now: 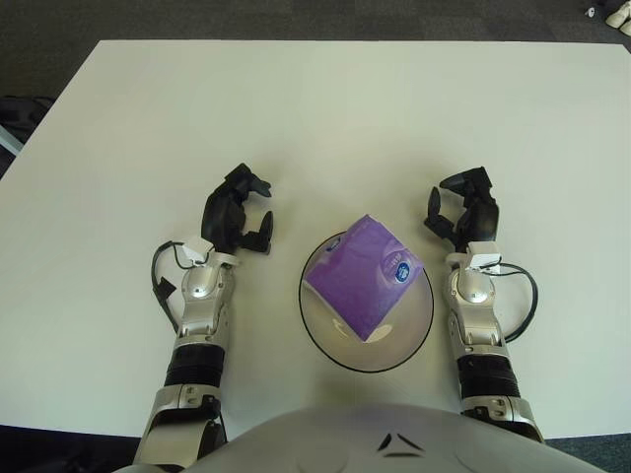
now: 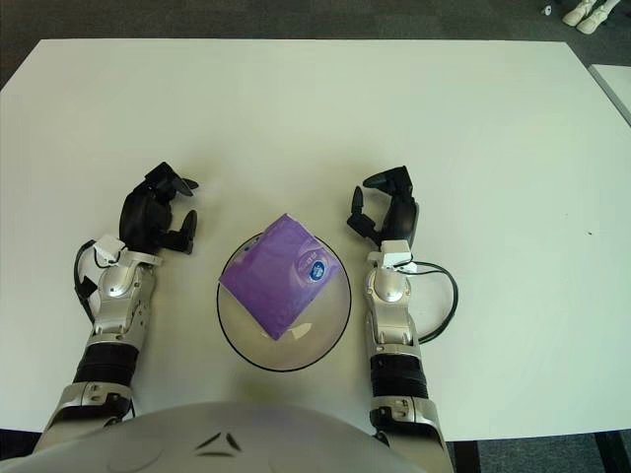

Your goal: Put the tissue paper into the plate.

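A purple tissue pack [image 1: 364, 275] lies in the round plate [image 1: 340, 344] on the white table, near my body. The pack is tilted like a diamond and has a small blue and white label. My left hand [image 1: 240, 212] is to the left of the plate, fingers spread and empty. My right hand [image 1: 462, 210] is to the right of the plate, fingers spread and empty. Neither hand touches the pack or the plate.
The white table [image 1: 325, 118] stretches far ahead and to both sides. Dark floor lies beyond its edges. A white object [image 1: 619, 14] shows at the top right corner, off the table.
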{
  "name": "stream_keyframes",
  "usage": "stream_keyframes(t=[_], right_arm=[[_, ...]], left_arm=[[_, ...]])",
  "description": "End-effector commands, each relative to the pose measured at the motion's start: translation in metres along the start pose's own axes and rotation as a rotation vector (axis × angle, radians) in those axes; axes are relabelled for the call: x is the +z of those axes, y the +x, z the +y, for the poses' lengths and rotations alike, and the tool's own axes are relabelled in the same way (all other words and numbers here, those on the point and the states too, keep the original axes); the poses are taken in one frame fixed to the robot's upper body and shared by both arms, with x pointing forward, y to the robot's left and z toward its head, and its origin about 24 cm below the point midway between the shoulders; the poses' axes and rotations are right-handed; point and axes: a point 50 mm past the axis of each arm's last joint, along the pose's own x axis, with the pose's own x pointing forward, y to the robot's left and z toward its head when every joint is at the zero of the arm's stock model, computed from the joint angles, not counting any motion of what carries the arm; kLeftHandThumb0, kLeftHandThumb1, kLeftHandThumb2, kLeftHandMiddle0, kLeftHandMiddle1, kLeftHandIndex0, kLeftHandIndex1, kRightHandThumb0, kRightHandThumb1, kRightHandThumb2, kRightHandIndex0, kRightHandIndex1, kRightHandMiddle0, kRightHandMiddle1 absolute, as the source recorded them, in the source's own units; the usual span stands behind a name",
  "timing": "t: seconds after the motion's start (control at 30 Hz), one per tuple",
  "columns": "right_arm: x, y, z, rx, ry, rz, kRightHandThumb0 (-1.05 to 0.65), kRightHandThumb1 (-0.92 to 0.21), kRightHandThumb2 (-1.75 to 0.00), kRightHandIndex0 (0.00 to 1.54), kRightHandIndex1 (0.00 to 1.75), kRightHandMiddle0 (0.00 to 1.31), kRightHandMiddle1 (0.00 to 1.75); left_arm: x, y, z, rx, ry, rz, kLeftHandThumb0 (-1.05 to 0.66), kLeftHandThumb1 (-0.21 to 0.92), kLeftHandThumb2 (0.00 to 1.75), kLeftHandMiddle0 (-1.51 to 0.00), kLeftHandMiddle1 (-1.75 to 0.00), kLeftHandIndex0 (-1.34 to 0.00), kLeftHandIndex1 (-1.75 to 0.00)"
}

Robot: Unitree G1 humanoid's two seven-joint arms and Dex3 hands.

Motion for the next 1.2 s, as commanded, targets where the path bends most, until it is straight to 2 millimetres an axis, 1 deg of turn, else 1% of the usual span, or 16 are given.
stream_keyframes(t=[0.0, 0.27, 0.6, 0.8, 1.03, 1.17], right_arm=[[-0.020, -0.016, -0.003, 0.011, -0.032, 0.130, -0.41, -0.53, -1.06, 0.65, 1.41, 0.44, 1.75], [-0.024, -0.018, -0.003, 0.039, -0.035, 0.177, -0.42, -0.48, -1.12, 0.64, 1.41, 0.48, 1.75], [-0.027, -0.020, -0.003, 0.063, -0.041, 0.208, -0.42, -0.49, -1.10, 0.62, 1.39, 0.47, 1.75], [-0.029, -0.021, -0.003, 0.072, -0.053, 0.223, -0.41, -0.55, -1.03, 0.61, 1.37, 0.43, 1.75], [-0.030, -0.022, -0.004, 0.077, -0.073, 0.240, -0.39, -0.65, -0.91, 0.57, 1.35, 0.36, 1.75], [-0.030, -0.022, -0.004, 0.079, -0.080, 0.244, -0.38, -0.67, -0.87, 0.56, 1.34, 0.34, 1.75]], left_arm=[[-0.033, -0.026, -0.002, 0.032, -0.049, 0.161, -0.01, -0.08, 1.75, -0.90, -1.75, -0.72, -1.67], [-0.032, -0.026, -0.001, 0.033, -0.043, 0.166, -0.01, -0.09, 1.75, -0.90, -1.75, -0.73, -1.65], [-0.032, -0.026, -0.001, 0.035, -0.036, 0.167, -0.01, -0.08, 1.75, -0.91, -1.75, -0.73, -1.66], [-0.032, -0.027, 0.000, 0.029, -0.040, 0.162, -0.01, -0.08, 1.75, -0.91, -1.75, -0.73, -1.66], [-0.032, -0.027, 0.000, 0.028, -0.050, 0.161, -0.01, -0.08, 1.75, -0.91, -1.75, -0.72, -1.66], [-0.032, -0.027, 0.000, 0.028, -0.053, 0.161, -0.01, -0.08, 1.75, -0.91, -1.75, -0.72, -1.66]])
